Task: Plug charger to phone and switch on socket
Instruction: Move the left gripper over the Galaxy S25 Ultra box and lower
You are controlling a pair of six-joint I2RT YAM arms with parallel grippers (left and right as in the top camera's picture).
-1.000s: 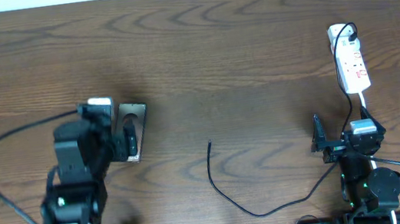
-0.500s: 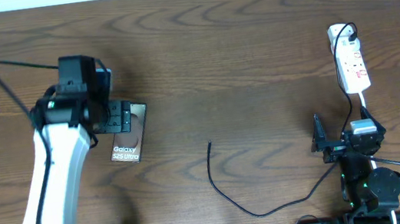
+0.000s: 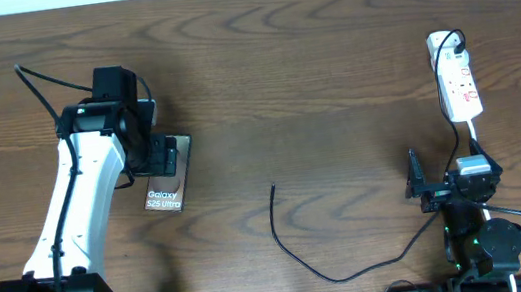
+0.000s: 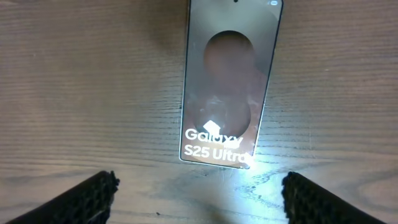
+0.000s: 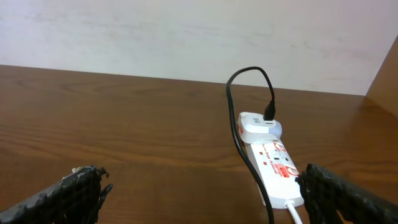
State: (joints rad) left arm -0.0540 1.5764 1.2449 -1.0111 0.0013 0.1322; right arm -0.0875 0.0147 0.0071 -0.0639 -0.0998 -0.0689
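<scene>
The phone lies flat on the table at the left, its "Galaxy" lettering showing; it fills the upper left wrist view. My left gripper hovers over it, open and empty. The charger lies loose mid-table, its plug tip pointing away from me, apart from the phone. The socket lies at the far right, with a white adapter in it. My right gripper is open and empty, short of the socket.
The charger's black cable loops up from the white adapter and runs down past the socket. A white cord leaves the socket's near end. A pale wall backs the table's far edge.
My left arm has lowered and turned its gripper, which now sits over the phone's far end, uncovering the lettering. The right arm, charger and socket have not moved.
</scene>
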